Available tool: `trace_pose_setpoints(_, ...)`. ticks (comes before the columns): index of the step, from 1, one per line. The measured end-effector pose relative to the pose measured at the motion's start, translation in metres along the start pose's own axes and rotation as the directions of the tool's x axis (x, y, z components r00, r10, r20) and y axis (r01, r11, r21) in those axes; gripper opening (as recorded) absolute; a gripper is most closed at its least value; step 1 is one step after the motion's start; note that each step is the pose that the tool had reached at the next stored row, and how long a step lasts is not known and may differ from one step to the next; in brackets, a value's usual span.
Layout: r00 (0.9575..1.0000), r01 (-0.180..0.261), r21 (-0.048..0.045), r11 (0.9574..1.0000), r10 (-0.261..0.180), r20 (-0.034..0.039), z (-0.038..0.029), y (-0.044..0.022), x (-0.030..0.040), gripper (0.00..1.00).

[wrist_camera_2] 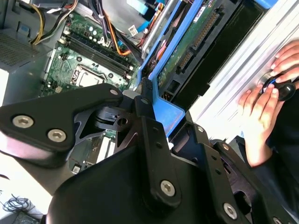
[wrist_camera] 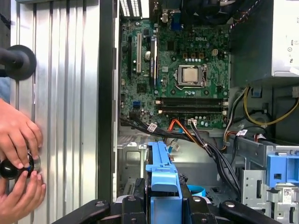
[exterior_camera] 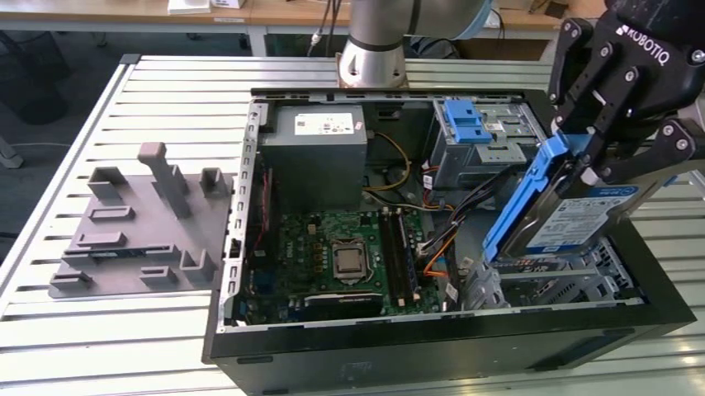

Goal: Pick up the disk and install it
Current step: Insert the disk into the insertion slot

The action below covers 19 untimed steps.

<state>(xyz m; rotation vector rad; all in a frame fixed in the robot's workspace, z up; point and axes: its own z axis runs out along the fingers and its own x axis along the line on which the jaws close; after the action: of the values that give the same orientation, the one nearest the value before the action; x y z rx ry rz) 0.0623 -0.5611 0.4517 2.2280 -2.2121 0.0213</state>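
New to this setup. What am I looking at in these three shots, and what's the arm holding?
One robot arm with a black gripper works over an open desktop computer case lying on a slatted metal table. The exterior view is from a camera off the arm; both wrist views are from cameras riding on the arm, looking into the case. The jaws are shut on the disk, a hard drive with blue side rails, held tilted above the drive cage. Inside are the motherboard and a grey power supply. A grey moulded fixture sits on the table beside the case. In the first wrist view, a person's hands handle a small dark round object.
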Motion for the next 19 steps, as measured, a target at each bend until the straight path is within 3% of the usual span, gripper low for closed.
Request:
trace_pose_setpoints(11,0.9999,-0.013,-0.0001,0.9999,0.013,-0.0001,0.0044,-0.0104,0.0001,0.36)
trace_pose_setpoints(19,0.9997,-0.023,-0.0003,0.9997,0.023,-0.0002,0.0072,-0.0116,0.0003,0.36)
